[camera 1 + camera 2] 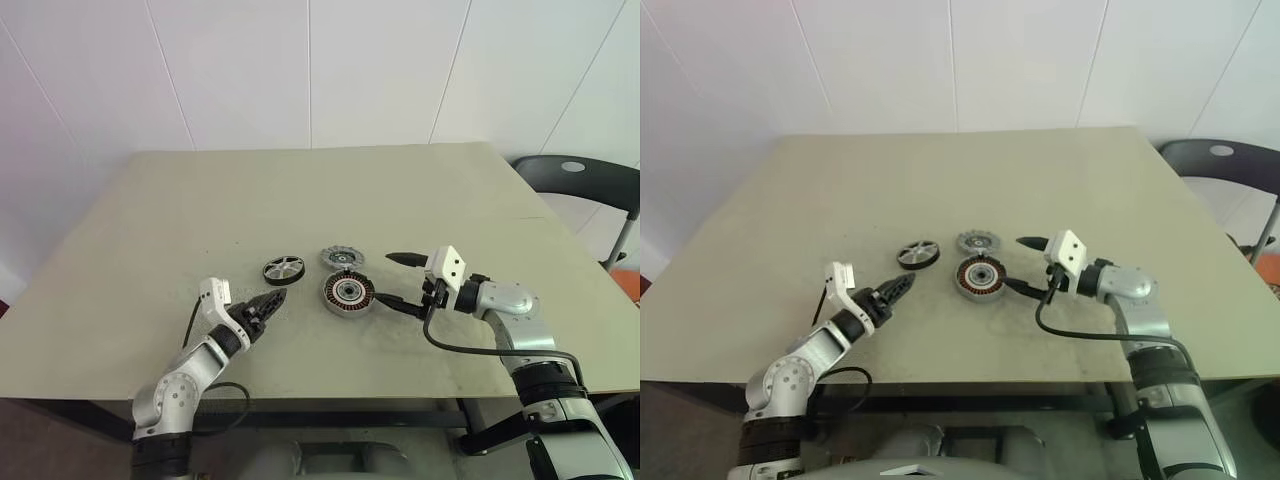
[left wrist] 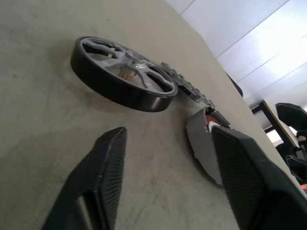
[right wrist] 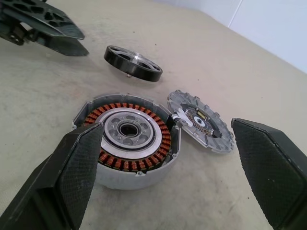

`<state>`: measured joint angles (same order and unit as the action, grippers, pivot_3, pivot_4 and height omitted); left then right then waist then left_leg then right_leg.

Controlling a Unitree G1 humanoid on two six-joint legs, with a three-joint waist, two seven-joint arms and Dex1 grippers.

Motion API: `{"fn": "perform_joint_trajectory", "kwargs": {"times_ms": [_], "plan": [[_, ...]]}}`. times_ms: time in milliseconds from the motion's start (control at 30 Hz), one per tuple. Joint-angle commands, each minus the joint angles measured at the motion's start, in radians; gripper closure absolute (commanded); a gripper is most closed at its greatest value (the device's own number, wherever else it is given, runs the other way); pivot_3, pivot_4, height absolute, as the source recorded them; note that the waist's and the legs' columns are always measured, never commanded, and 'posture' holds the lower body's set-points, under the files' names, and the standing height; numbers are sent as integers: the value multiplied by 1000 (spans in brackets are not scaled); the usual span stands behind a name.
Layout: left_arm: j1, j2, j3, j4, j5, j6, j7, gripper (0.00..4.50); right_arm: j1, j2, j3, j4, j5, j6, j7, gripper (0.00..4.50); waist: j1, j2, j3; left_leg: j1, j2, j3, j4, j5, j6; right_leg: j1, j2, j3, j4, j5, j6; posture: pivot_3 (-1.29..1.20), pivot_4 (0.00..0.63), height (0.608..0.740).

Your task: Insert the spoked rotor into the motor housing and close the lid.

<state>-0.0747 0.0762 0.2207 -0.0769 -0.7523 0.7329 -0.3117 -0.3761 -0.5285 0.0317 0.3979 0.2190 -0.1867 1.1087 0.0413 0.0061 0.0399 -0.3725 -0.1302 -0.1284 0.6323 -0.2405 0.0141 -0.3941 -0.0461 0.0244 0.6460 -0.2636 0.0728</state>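
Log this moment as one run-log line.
left gripper: open, empty, near spoked rotor | right gripper: open beside motor housing | lid: on table

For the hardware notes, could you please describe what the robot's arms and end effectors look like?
Both arms are silver-grey metal with black joints. The left end effector and the right end effector each have two black tapered fingers with textured inner pads, on a white block. A black cable loops along each forearm.
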Motion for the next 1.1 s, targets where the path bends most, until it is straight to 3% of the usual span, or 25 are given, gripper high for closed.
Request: {"fn": "perform_joint_trajectory", "kwargs": {"times_ms": [33,167,500,633,933,1100], "plan": [[-60,-27,38,53,-16,23,81,66,-21,-7,-17,-9,12,-26,4,0,2,0,0,0,0,0,0,0,0,0,0,0,0,0,0,0,0,740],[-128,-82,93,81,-97,53,137,26,-15,-10,-19,-20,13,-20,-3,0,-1,0,0,1,0,0,1,0,0,2,0,-1,0,0,0,0,0,740],[-260,-165,206,309,-146,48,265,26,7,-7,-19,-58,13,-7,-27,0,7,0,-1,2,0,0,3,0,0,5,0,-1,0,-2,2,0,0,740],[-280,-177,229,349,-156,40,290,976,8,-4,-18,-63,13,-6,-36,0,3,0,-1,4,0,0,5,0,-1,8,-1,-2,1,-3,4,0,0,740],[-274,-192,256,354,-194,36,314,3838,-1,4,-11,-59,9,-3,-51,0,1,0,-2,0,0,0,2,0,0,2,-1,-2,-1,2,4,0,0,740],[-276,-204,278,318,-273,7,243,4012,1,2,-9,-47,1,-13,-56,0,-3,-1,-1,1,1,1,2,0,0,4,-1,-2,-1,-1,3,0,0,740]]}}
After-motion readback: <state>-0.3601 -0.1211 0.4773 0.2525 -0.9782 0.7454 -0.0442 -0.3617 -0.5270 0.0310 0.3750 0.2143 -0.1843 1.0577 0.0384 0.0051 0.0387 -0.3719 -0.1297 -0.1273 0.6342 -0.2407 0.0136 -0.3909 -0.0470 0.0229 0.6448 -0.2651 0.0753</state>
